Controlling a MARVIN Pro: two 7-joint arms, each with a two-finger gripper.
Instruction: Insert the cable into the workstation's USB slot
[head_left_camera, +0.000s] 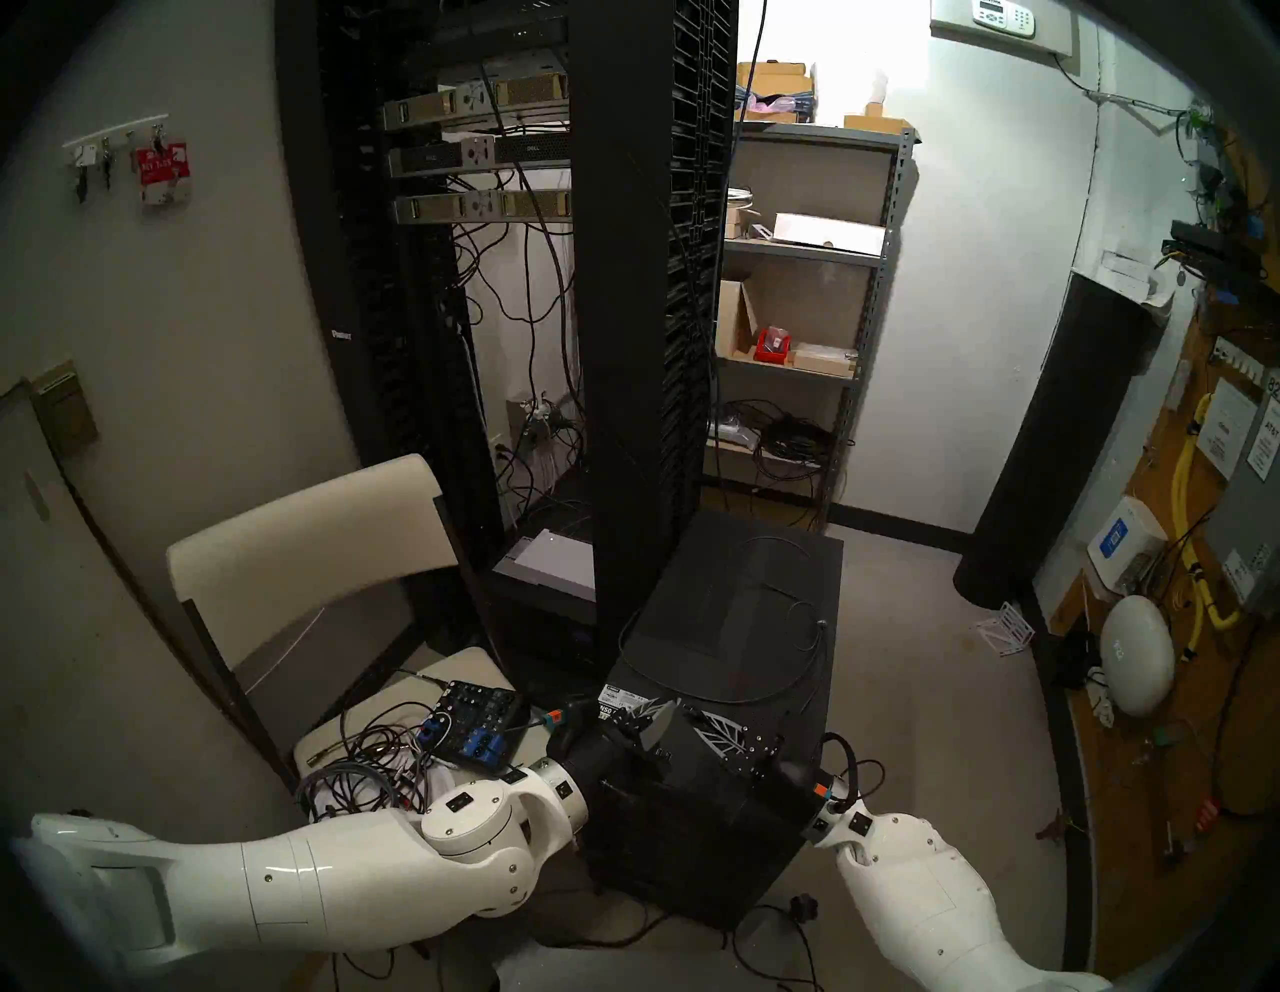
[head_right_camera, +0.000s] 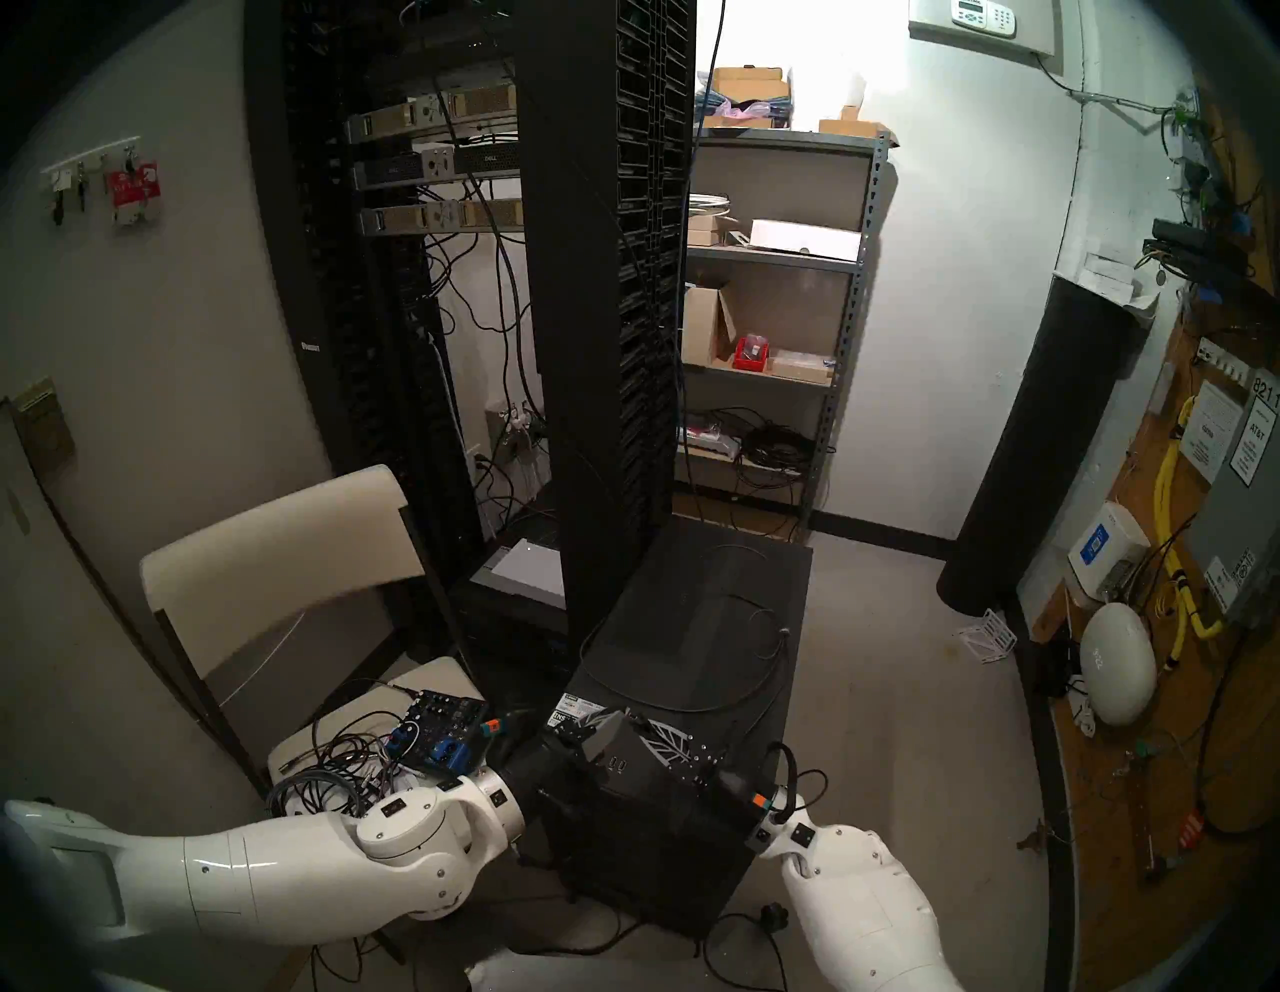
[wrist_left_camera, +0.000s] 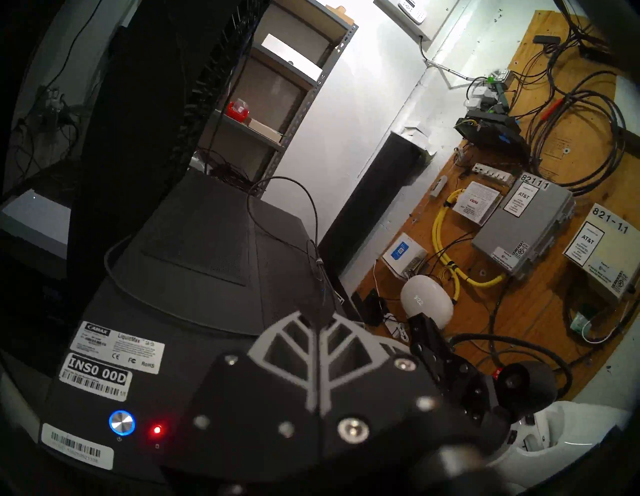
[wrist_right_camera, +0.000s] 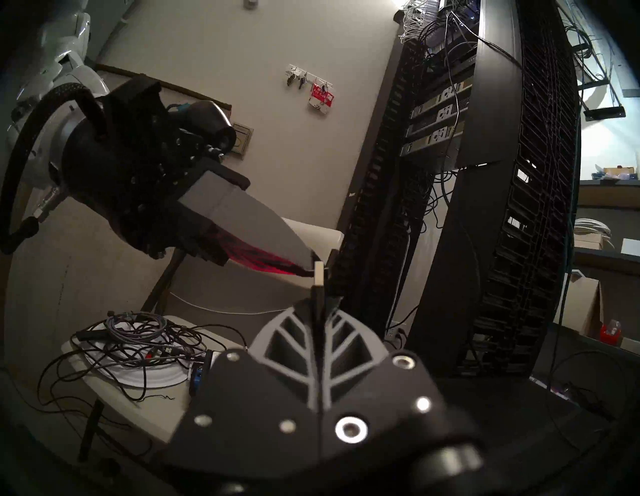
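The workstation (head_left_camera: 727, 603) is a black tower on the floor, with white stickers, a blue-lit button (wrist_left_camera: 122, 422) and a red LED (wrist_left_camera: 157, 430) at its front. The thin dark cable (head_left_camera: 821, 651) loops over its top. In the right wrist view my right gripper (wrist_right_camera: 317, 301) is shut on the black USB plug, whose metal tip (wrist_right_camera: 319, 275) sticks out past the fingers. My left gripper (wrist_right_camera: 310, 265) is shut, its tips touching that metal tip. Both grippers meet above the case's front top edge (head_left_camera: 682, 710). Two small pale slots (head_right_camera: 616, 764) show just below them.
A tall black server rack (head_left_camera: 644, 312) stands right behind the workstation. To the left, a cream chair (head_left_camera: 312, 540) holds a small mixer (head_left_camera: 478, 724) and a heap of cords (head_left_camera: 360, 762). Metal shelves (head_left_camera: 803, 312) stand at the back, and a wall board with boxes (wrist_left_camera: 526, 221) on the right.
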